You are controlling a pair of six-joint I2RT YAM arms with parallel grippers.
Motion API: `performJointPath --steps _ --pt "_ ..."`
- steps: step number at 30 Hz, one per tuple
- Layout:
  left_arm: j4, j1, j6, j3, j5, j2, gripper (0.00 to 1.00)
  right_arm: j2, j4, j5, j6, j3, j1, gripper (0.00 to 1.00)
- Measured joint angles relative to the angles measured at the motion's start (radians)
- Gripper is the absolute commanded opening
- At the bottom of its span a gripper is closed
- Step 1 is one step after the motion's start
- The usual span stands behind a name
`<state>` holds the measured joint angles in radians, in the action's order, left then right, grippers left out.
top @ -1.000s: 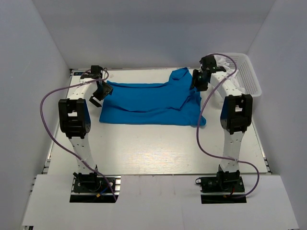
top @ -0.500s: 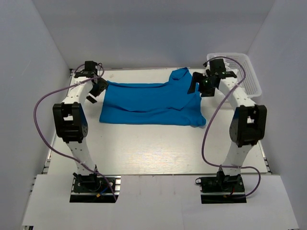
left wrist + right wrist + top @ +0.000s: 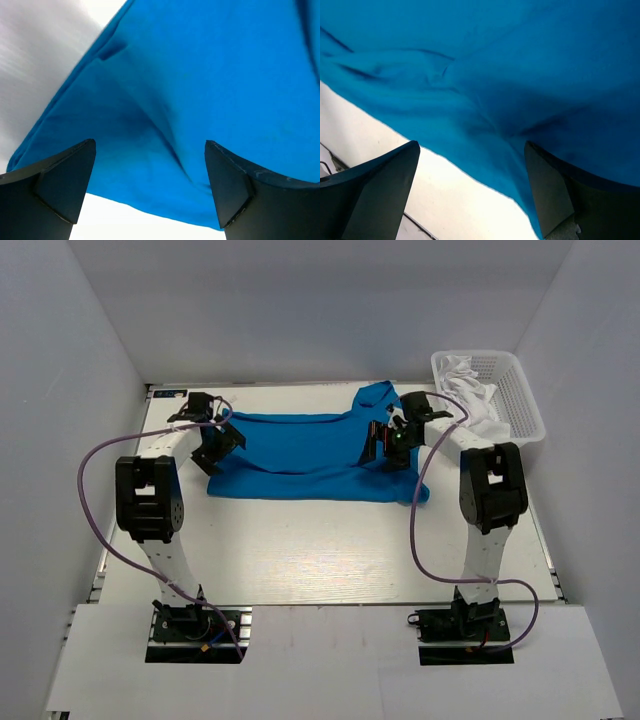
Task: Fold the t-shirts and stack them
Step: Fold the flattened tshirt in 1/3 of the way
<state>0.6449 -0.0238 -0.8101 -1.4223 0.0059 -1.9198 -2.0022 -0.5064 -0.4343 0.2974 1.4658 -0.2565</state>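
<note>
A bright blue t-shirt lies partly folded on the white table, one sleeve pointing toward the back. My left gripper hovers over its left edge, open, with nothing between the fingers. In the left wrist view the blue cloth fills the frame beyond my left gripper. My right gripper is over the shirt's right part, also open and empty. The right wrist view shows the blue t-shirt, its edge running between the fingers over bare table.
A white lattice basket stands at the back right corner with white cloth in it. Grey walls close in the table on three sides. Purple cables loop from both arms. The table's bare front half lies between the shirt and the arm bases.
The right gripper swung from beside the basket leftward and down over the shirt's right part. The left gripper drew back toward the wall, then returned to the shirt's left edge.
</note>
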Motion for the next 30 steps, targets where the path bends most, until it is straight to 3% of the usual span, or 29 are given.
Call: performJointPath --steps 7,18,25,30 --pt "-0.026 0.0 0.01 0.043 0.027 -0.003 1.0 -0.042 0.047 0.01 0.05 0.007 -0.003 0.9" --pt "-0.047 0.0 0.013 0.082 0.027 -0.003 1.0 -0.056 0.29 0.005 0.203 -0.046 -0.028 0.9" --pt "-0.055 0.0 0.012 0.12 0.019 0.009 1.0 -0.082 0.435 0.026 0.33 0.018 -0.047 0.9" --pt "-0.052 0.0 0.013 0.12 0.006 0.012 1.0 -0.117 0.383 0.116 0.344 0.196 -0.045 0.9"
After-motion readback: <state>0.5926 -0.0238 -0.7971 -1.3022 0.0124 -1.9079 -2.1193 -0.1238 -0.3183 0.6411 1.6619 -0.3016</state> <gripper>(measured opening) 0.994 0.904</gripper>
